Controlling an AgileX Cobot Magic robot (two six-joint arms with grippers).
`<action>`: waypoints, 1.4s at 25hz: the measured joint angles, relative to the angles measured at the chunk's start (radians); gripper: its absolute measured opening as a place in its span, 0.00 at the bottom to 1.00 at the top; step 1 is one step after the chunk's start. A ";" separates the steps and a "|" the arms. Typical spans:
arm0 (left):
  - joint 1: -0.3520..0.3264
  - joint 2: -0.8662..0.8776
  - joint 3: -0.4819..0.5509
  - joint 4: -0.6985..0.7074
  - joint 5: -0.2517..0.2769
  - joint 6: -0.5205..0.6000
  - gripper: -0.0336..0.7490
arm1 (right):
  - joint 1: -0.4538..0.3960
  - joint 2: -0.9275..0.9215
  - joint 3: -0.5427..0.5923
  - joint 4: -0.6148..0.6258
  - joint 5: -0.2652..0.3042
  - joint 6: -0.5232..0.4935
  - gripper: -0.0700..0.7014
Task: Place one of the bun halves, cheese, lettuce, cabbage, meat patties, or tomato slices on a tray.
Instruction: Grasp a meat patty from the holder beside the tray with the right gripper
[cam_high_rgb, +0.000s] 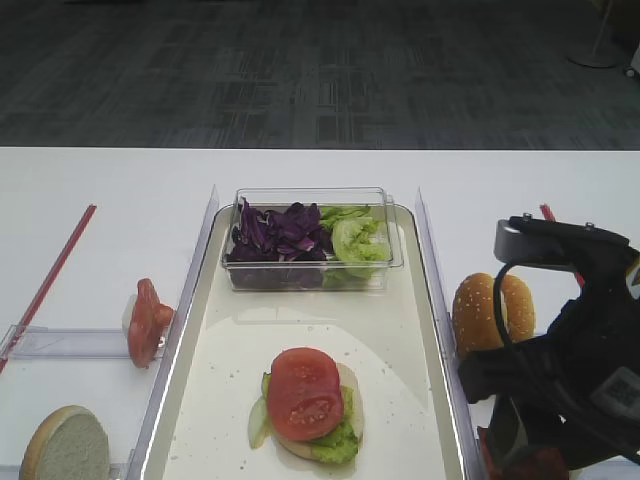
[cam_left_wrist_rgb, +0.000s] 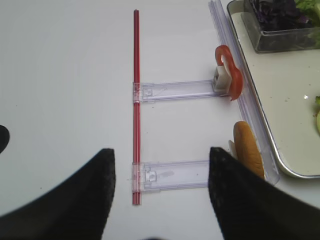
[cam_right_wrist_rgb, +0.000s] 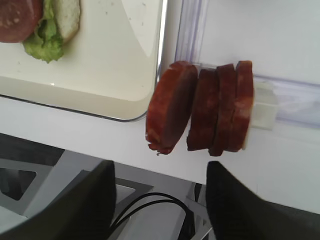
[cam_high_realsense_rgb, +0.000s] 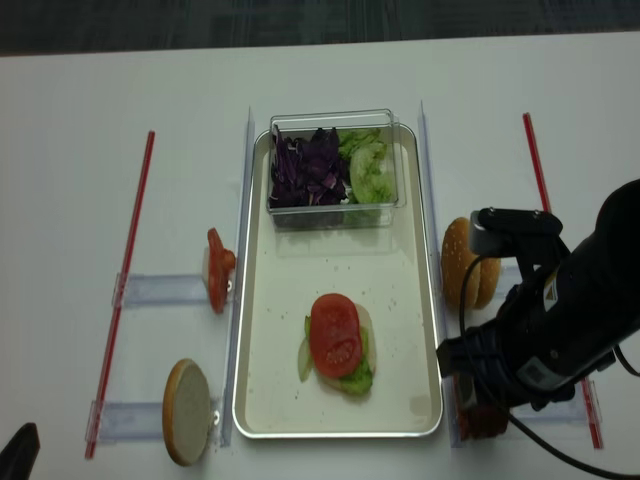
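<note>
The tray (cam_high_rgb: 425, 330) is seen mid-table, a half-built burger on it. Just off its right near corner, the meat patties (cam_right_wrist_rgb: 207, 112) are stood on edge in a row running left to right. The right gripper (cam_right_wrist_rgb: 160, 200) is held part open and empty directly over them, the nearer arm.

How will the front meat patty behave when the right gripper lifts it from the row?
The front patty already leans away from the other patties, so it may tip over if nudged. It holds a flat disc shape on edge, so it is probably fairly stiff. Its glossy face hints it could slip between the open right gripper's fingers.
</note>
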 joint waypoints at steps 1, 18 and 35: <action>0.000 0.000 0.000 0.000 0.000 0.000 0.53 | 0.000 0.004 0.000 0.003 -0.002 0.000 0.65; 0.000 0.000 0.000 0.000 0.000 0.000 0.53 | 0.090 0.141 -0.082 -0.064 -0.067 0.041 0.64; 0.000 0.000 0.000 0.000 0.000 -0.002 0.53 | 0.090 0.252 -0.088 -0.088 -0.103 0.052 0.48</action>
